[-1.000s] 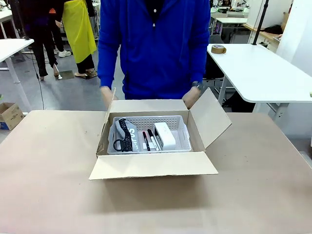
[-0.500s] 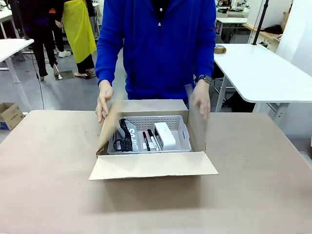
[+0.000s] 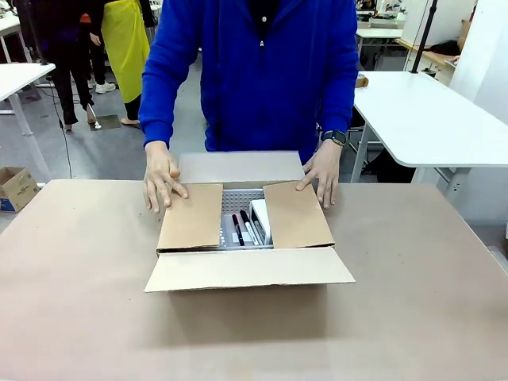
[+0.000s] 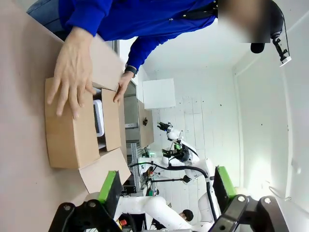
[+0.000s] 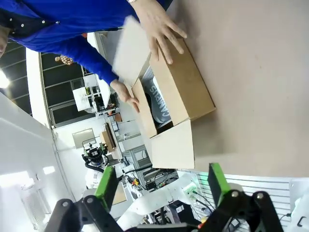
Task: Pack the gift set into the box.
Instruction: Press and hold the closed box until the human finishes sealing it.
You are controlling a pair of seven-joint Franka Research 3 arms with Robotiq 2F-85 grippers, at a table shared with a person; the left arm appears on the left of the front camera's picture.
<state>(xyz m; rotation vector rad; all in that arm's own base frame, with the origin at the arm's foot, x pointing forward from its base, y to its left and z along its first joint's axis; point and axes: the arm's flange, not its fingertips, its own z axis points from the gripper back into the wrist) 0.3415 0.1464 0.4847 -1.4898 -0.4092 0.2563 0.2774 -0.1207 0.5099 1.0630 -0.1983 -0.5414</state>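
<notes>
Evidently to close the box (image 3: 246, 270) over the gift set (image 3: 246, 226), hands (image 3: 163, 176) flatten two flaps (image 3: 190, 216); left fingers (image 4: 108, 191) and right fingers (image 5: 106, 186) hang spread, empty.

The folded flaps (image 3: 190, 216) of the box (image 3: 246, 270) cover most of the basket (image 3: 238, 198). The gap between them shows the pens (image 3: 240, 230) and part of the white case (image 3: 260, 219). In the right wrist view a flap overhangs the strap (image 5: 159, 104), its print only partly legible.

One cardboard box (image 3: 246, 270) sits on the brown table (image 3: 79, 302)
</notes>
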